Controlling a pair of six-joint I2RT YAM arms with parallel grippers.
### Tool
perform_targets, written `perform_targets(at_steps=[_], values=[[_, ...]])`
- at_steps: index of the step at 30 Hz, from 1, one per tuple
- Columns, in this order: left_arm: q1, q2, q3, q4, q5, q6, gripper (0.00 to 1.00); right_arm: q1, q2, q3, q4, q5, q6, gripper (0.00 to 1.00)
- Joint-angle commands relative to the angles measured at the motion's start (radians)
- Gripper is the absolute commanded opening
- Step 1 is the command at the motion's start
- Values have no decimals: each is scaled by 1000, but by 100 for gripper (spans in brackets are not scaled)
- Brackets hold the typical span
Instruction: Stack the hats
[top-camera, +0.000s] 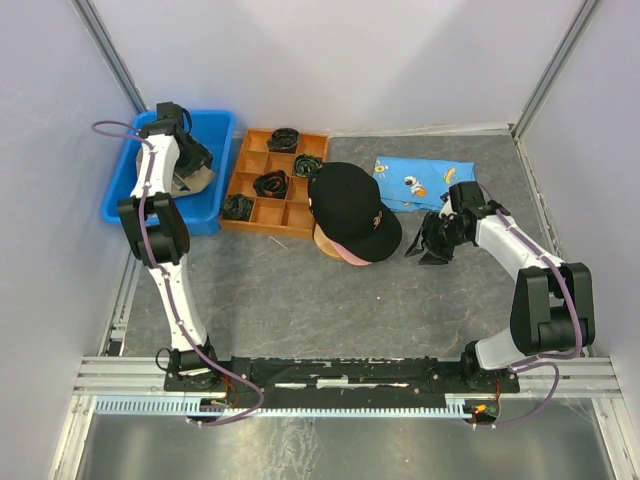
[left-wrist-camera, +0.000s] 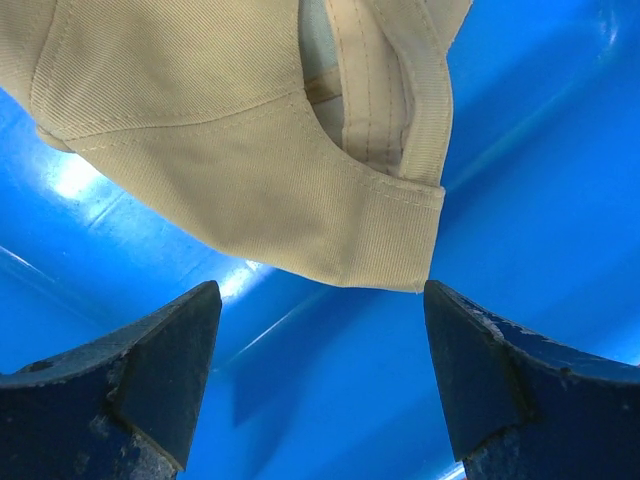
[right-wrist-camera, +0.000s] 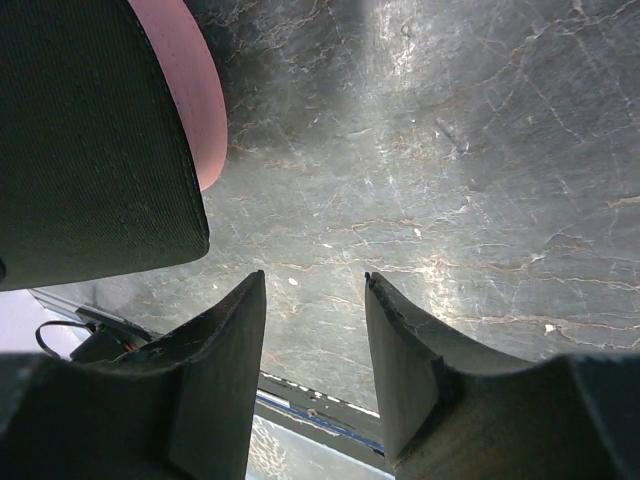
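Note:
A black cap (top-camera: 350, 205) with a gold emblem tops a pile at the table's middle, with a pink cap (top-camera: 352, 257) showing under its near edge. A second black cap is not visible. The tan cap (top-camera: 192, 181) lies in the blue bin (top-camera: 125, 185) at the back left. My left gripper (top-camera: 195, 162) is open just above it. In the left wrist view the tan cap (left-wrist-camera: 250, 150) sits just beyond the open left gripper (left-wrist-camera: 320, 370). My right gripper (top-camera: 432, 242) is open and empty, right of the pile. The right wrist view shows the black brim (right-wrist-camera: 90, 140) and pink brim (right-wrist-camera: 200, 110) left of the right gripper (right-wrist-camera: 315, 290).
A wooden compartment tray (top-camera: 262, 215) with small black coiled bundles (top-camera: 270, 184) stands between the bin and the pile. A blue cartoon-print cloth (top-camera: 415, 180) lies behind the right gripper. Grey walls close in the back and sides.

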Motion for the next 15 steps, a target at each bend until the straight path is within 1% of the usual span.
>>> perform_targets(at_steps=[1, 5, 11, 15], values=[[9, 11, 19, 3, -48, -10, 89, -10, -1, 31, 15, 7, -13, 52], [9, 45, 44, -5, -51, -38, 89, -18, -13, 23, 10, 6, -17, 52], [6, 95, 43, 16, -31, -116, 89, -33, -18, 25, 5, 4, -25, 52], [3, 107, 56, 37, -50, -143, 89, -42, -20, 26, 0, 3, -29, 52]])
